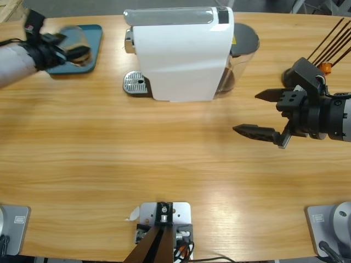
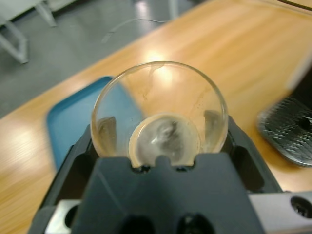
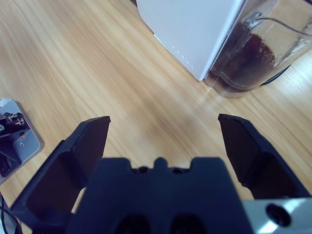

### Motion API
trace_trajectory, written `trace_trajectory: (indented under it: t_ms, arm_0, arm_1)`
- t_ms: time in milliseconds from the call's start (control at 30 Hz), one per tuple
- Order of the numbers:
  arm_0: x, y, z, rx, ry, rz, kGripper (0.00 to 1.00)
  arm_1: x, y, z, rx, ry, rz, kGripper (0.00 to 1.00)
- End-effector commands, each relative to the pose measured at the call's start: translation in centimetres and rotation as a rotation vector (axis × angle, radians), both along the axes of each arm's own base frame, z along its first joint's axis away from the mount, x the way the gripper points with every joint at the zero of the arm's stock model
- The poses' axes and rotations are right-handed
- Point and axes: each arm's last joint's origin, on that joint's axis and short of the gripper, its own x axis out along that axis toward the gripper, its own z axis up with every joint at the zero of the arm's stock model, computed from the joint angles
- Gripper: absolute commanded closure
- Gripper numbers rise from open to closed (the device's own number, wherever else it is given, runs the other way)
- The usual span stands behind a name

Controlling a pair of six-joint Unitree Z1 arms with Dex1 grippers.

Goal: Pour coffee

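Observation:
My left gripper (image 1: 70, 50) is shut on a small clear glass tumbler (image 1: 75, 39), held above the blue tray (image 1: 94, 38) at the table's far left. The left wrist view looks at the tumbler (image 2: 158, 105) between the black jaws of the left gripper (image 2: 158, 130). The glass looks clear, and the coffee is out of view. My right gripper (image 1: 247, 113) hangs open over bare wood to the right of the white coffee machine (image 1: 181, 55), nothing between its jaws. The right gripper (image 3: 163, 124) shows open in its wrist view too.
The machine's round metal drip grate (image 1: 136, 83) sticks out at its left foot, also in the left wrist view (image 2: 287, 131). A clear tank (image 3: 251, 48) with dark brown contents sits on the machine's right side. Dark sticks (image 1: 332, 35) lean at the far right.

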Motion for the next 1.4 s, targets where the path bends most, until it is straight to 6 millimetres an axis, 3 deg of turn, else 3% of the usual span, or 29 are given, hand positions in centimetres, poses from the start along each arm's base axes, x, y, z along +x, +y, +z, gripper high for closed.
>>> trace_trajectory:
  t_ms: [33,367,733,867,967,1000,1200,1267,1400]
  arm_0:
    - [2.0,3.5,0.2,-0.033,0.008,0.162,0.897]
    - [5.3,4.8,-2.1,-0.111,0.073,0.244,0.879]
    - [6.6,5.0,-4.4,-0.127,0.134,0.248,0.874]
    - [7.4,4.9,-4.3,-0.132,0.128,0.245,0.874]
    - [7.4,4.9,-4.3,-0.145,0.144,0.253,0.847]
    - [7.4,4.9,-4.4,-0.147,0.148,0.255,0.792]
    - [7.7,4.9,-4.3,-0.150,0.154,0.258,0.776]
    - [7.8,4.9,-4.3,-0.147,0.168,0.260,0.725]
    - [7.1,5.0,-4.4,-0.130,0.234,0.266,0.705]
  arm_1:
    - [-0.2,0.1,-0.7,-0.012,0.016,-0.002,0.000]
    - [-0.2,0.1,-0.7,-0.009,0.022,0.004,0.000]
    - [-0.2,0.1,-0.7,-0.003,0.027,0.012,0.000]
    - [-0.3,0.2,-0.8,-0.002,0.029,0.014,0.000]
    - [-0.2,0.2,-0.7,-0.001,0.028,0.015,0.000]
    - [-0.2,0.2,-0.7,-0.001,0.028,0.015,0.000]
    - [-0.2,0.2,-0.7,-0.001,0.028,0.014,0.000]
    - [-0.3,0.1,-0.7,0.000,0.027,0.014,0.000]
    - [-0.3,0.1,-0.7,0.001,0.025,0.014,0.000]
